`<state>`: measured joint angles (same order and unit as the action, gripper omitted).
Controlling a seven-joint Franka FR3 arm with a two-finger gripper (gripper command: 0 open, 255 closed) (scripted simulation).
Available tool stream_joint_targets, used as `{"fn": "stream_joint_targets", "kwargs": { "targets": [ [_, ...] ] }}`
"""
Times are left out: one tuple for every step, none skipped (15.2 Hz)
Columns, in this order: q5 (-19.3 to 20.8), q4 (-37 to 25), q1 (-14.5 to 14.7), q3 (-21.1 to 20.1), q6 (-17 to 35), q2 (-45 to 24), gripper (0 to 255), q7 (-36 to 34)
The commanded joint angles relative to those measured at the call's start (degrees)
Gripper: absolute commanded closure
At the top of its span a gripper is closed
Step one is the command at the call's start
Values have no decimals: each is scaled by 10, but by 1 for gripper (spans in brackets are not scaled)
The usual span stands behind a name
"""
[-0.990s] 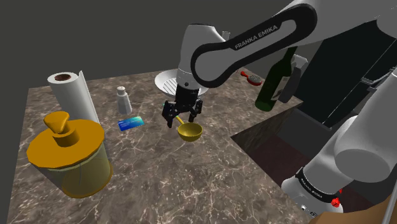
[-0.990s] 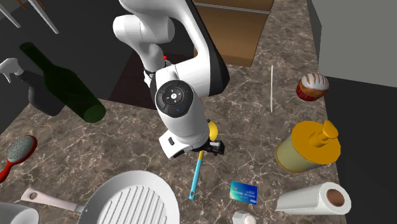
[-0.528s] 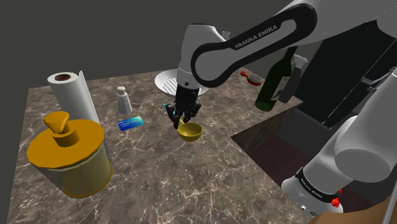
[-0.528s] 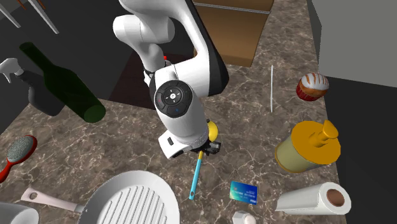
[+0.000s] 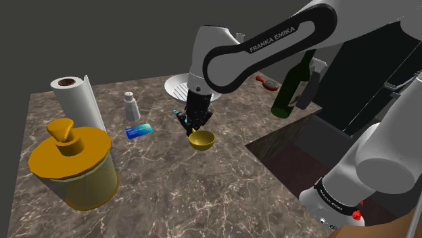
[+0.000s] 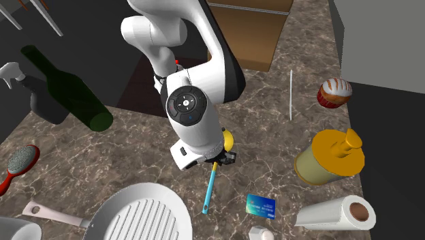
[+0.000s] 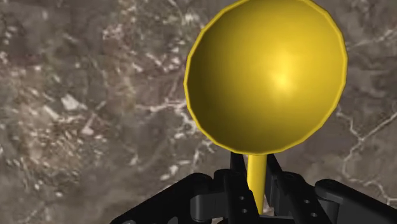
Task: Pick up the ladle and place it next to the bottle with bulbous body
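Clamping fingers shut on the ladle (image 7: 267, 76) handle just behind its yellow bowl, I see the gripper (image 7: 256, 177) low over the counter (image 5: 203, 196). Lidded jar (image 5: 71, 162) well apart; pan (image 6: 146, 215) and card (image 6: 261, 205) near the blue handle end.

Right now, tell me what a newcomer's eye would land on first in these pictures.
The yellow ladle grabs the eye first, at the middle of the marbled brown counter, with the black gripper clasped on its thin neck. Next comes the big yellow lidded jar at the shoulder view's lower left. After that, the dark green bottle stands at the counter's far edge, at that view's upper right.
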<state>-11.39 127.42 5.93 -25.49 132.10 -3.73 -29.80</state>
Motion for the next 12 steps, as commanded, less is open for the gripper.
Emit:
{"fn": "stream_joint_targets", "kwargs": {
  "targets": [
    [-1, -2, -1, 0, -7, 5, 255, 0],
    [-3, -5, -1, 0, -15, 9, 255, 0],
    [-4, -9, -1, 0, -23, 14, 255, 1],
    [-5, -12, -2, 1, -30, 19, 255, 1],
    [-7, -16, -2, 1, -38, 23, 255, 1],
    [-8, -19, -3, 1, -46, 27, 255, 1],
    [-9, -23, -3, 1, -53, 32, 255, 0],
    [-10, -27, -3, 2, -61, 36, 255, 0],
    [-11, -31, -4, 2, -69, 40, 255, 0],
    [-11, -35, -4, 2, -76, 43, 255, 0],
    [-12, -39, -4, 3, -84, 47, 255, 0],
    [-13, -43, -5, 3, -92, 51, 255, -1]
  ]
}}
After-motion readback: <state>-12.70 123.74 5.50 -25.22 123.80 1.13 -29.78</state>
